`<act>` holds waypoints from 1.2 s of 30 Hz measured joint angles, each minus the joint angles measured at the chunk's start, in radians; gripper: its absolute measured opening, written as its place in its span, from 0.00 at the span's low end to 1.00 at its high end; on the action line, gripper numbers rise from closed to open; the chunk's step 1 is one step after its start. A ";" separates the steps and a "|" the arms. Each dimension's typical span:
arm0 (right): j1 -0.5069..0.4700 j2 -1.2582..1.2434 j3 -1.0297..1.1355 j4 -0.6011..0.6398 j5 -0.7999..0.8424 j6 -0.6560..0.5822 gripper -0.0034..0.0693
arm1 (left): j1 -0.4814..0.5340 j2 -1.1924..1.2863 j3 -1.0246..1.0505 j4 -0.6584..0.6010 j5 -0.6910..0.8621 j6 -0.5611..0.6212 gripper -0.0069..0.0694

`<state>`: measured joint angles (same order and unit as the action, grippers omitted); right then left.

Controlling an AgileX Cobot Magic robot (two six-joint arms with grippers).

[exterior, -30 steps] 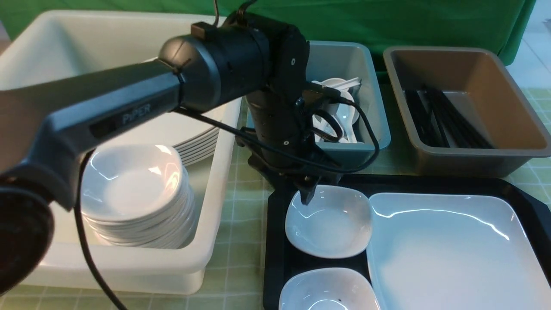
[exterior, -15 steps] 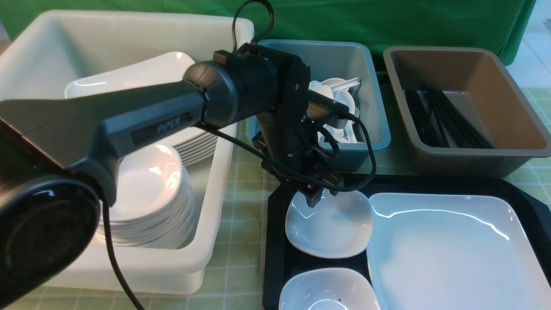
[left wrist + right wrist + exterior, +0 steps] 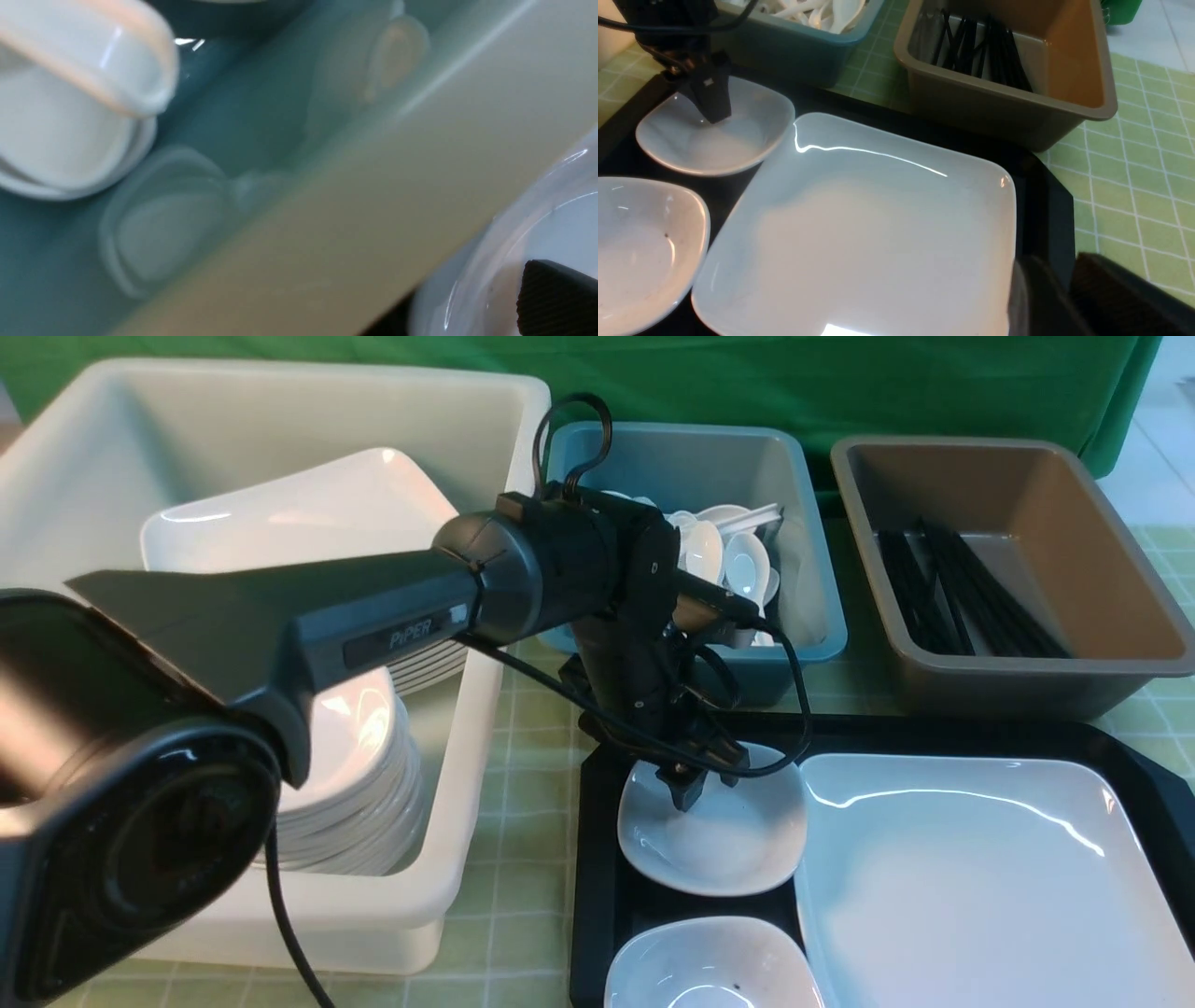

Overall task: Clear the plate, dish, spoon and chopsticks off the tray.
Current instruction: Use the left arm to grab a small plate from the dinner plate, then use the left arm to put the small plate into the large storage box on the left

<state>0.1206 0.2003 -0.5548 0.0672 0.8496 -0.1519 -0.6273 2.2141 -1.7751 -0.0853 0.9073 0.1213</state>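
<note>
Left hand (image 3: 688, 791) open, one finger inside dish (image 3: 738, 840), far-left corner of tray (image 3: 593, 859). Risk: glossy rim slips on closing and dish bumps adjacent plate (image 3: 980, 877). Right hand (image 3: 1057, 275) by tray's right edge, grip unclear.

The plate (image 3: 980, 877) runs off the front view's lower right, and the nearest bowl (image 3: 709, 975) is cut by its bottom edge. The left arm (image 3: 373, 616) hides much of the stacked dishes (image 3: 373, 775). The left wrist view is partly blurred. The right end effector (image 3: 1069, 298) shows only as dark blurred shapes; its grip is unclear.
</note>
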 joint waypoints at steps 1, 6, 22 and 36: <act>0.000 0.000 0.000 0.000 0.000 0.000 0.21 | 0.000 0.000 0.000 -0.005 0.000 0.002 0.60; 0.000 0.000 0.000 0.000 0.000 0.000 0.21 | 0.000 0.001 0.000 -0.043 0.022 0.004 0.60; 0.000 0.000 0.000 0.000 0.026 0.000 0.22 | 0.020 -0.017 -0.007 -0.106 0.063 -0.063 0.19; 0.000 0.000 0.000 0.000 0.043 0.000 0.22 | 0.089 -0.245 -0.002 -0.220 0.091 -0.121 0.11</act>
<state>0.1206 0.2003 -0.5548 0.0672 0.8922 -0.1519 -0.5378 1.9691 -1.7771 -0.3054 0.9988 0.0000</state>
